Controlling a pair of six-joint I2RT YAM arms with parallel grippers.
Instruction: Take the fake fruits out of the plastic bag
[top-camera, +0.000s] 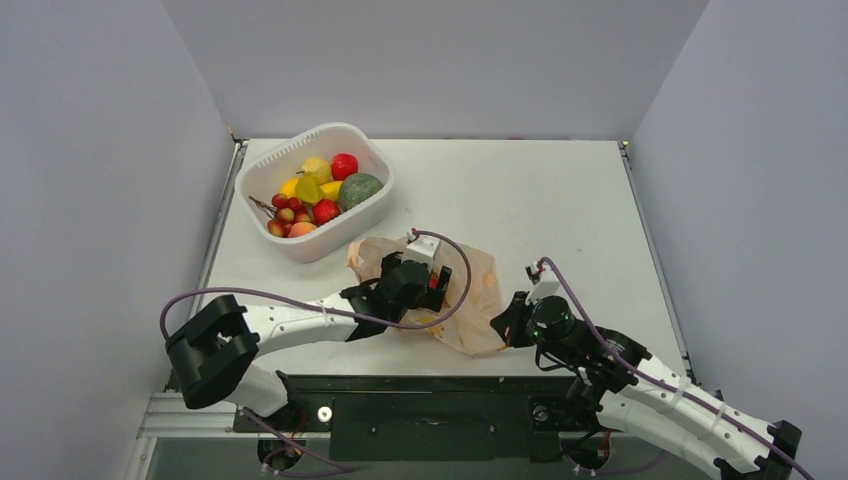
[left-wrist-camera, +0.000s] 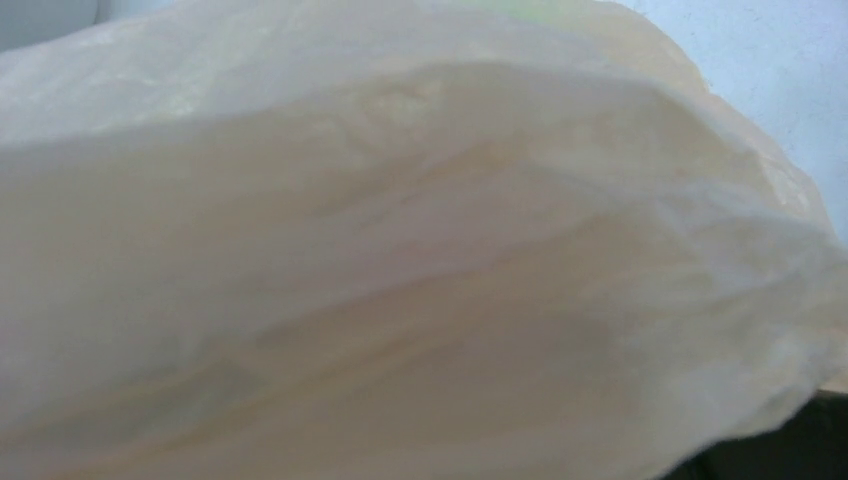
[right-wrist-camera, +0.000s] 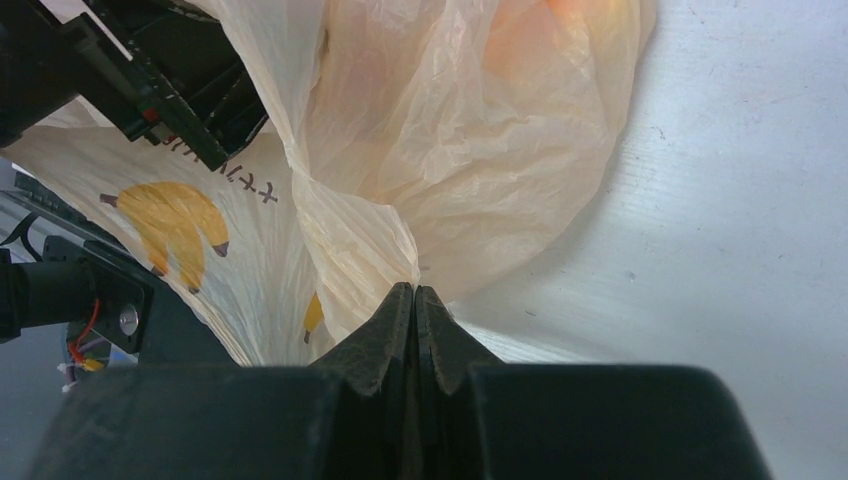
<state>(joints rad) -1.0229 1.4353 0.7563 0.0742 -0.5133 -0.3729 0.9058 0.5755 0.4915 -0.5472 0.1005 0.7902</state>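
1. Nearest the lens in the right wrist view, the right hand (right-wrist-camera: 414, 300) sits at bottom centre. Its two dark fingers are pressed together, pinching a fold of the plastic bag (right-wrist-camera: 480, 150).
2. In the left wrist view, pale crinkled film of the bag fills almost the whole frame. Only part of one of that hand's fingers shows there, at the lower right corner.
3. From above, the left hand (top-camera: 432, 285) lies at the middle of the bag, partly wrapped in film. Its fingers are apart.
4. The bag lies crumpled at the centre of the top view, just above the arm bases. Its long axis runs from upper left to lower right, and the right hand holds the lower right end. I cannot tell which way the mouth faces.
5. An orange shape (right-wrist-camera: 560, 30) glows through the film at the top of the right wrist view; what it is cannot be told. Yellow banana prints (right-wrist-camera: 175, 220) mark the bag at the left.
6. Fake fruits (top-camera: 310, 190), yellow, lime and red, lie in a white basket (top-camera: 320, 245) at the upper left of the top view, near the bag's upper left end. A dull dark-green fruit (top-camera: 360, 190) lies among them.
7. A purple cable (top-camera: 300, 300) loops along the left arm and over the bag.
8. The bench (top-camera: 560, 200) is white and faintly scuffed, enclosed by plain pale grey walls (top-camera: 430, 60).
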